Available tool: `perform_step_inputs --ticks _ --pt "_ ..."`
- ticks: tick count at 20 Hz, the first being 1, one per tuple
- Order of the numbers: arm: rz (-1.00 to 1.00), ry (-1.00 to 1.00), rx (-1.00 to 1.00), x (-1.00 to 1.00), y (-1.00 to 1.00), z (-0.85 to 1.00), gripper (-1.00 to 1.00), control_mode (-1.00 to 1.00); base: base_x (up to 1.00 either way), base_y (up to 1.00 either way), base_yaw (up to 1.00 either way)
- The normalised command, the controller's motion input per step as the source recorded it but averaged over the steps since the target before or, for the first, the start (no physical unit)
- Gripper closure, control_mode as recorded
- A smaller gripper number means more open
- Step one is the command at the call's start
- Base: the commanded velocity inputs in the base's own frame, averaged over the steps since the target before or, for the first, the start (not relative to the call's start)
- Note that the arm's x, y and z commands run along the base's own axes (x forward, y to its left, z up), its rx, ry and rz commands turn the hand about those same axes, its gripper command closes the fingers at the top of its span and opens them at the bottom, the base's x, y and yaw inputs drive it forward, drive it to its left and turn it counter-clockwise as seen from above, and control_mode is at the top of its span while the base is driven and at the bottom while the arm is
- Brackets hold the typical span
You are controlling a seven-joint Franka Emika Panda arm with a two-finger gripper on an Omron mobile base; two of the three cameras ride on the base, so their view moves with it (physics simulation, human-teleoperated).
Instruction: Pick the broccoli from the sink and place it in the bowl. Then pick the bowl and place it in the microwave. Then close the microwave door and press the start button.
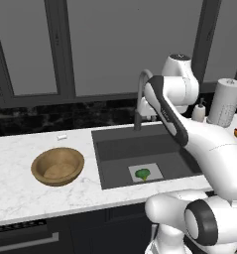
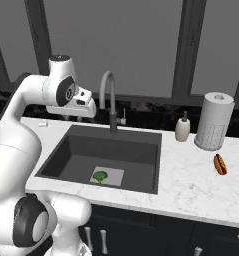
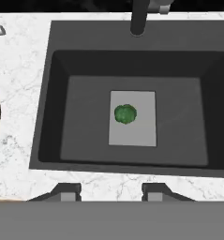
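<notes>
1. The white marble-patterned counter (image 1: 21,188) runs the full width of the scene, with tall dark-framed window panels behind it.
2. The wide dark grey rectangular sink (image 1: 110,163) is set into that counter, and its tall curved grey faucet (image 2: 110,100) rises from the back rim.
3. The white Franka arm reaches up and over the basin; its gripper (image 3: 111,192) hangs well above the sink floor and looks straight down into it. The two dark finger tips (image 3: 69,191) stand spread wide with nothing between them.
4. A white cylindrical paper towel roll (image 2: 214,121) stands on the counter to the right of the sink, with a small pale soap bottle (image 2: 182,128) beside it.
5. The round, shallow light-brown wooden bowl (image 1: 57,166) sits on the counter just to the left of the sink, with nothing in it.
6. A pale grey square mat (image 3: 132,118) lies on the sink floor.
7. A small hot dog in a bun (image 2: 220,164) lies on the counter in front of the paper towel roll.
8. The small green broccoli floret (image 3: 125,114) rests on the mat, roughly in the middle of the basin.
9. My reading: the first step, picking the broccoli, is in hand but the grasp is not yet made. The next move calls for a straight descent into the basin, centring the spread fingers over the floret, clear of the faucet and the sink walls, before closing on it.
</notes>
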Motion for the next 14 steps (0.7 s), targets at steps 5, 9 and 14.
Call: perform_step_inputs --ticks 5,9,14 --pt "0.00 -0.01 0.00 -0.43 -0.02 -0.06 -1.00 -1.00 0.00 0.00 0.00" --pt "0.00 0.00 0.00 -0.96 -0.21 -0.28 -1.00 -1.00 0.00 0.00 0.00" --pt "-0.05 0.00 0.12 -0.63 -0.49 -0.49 -1.00 -1.00 0.00 0.00 0.00"
